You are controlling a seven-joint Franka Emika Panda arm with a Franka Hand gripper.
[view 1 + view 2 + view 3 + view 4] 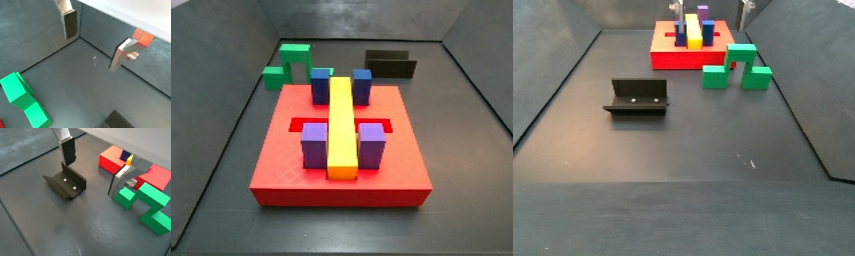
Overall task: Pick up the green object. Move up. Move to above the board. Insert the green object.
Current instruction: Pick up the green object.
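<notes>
The green object (291,62) is a bright green arch lying on the dark floor beside the board's far end. It also shows in a side view (734,68) and in both wrist views (23,100) (143,200). The board (285,165) is a big red slab carrying blue and purple blocks and a long yellow bar; it shows in a side view (667,57) too. My gripper (93,42) (93,165) hangs open and empty above the floor, beside the green object and clear of it. One silver finger (120,178) stands near the arch's leg.
The dark L-shaped fixture (637,97) stands on the floor, seen in a wrist view (65,184) and a side view (390,64). Dark walls ring the floor. Red board corners (113,160) lie behind the green object.
</notes>
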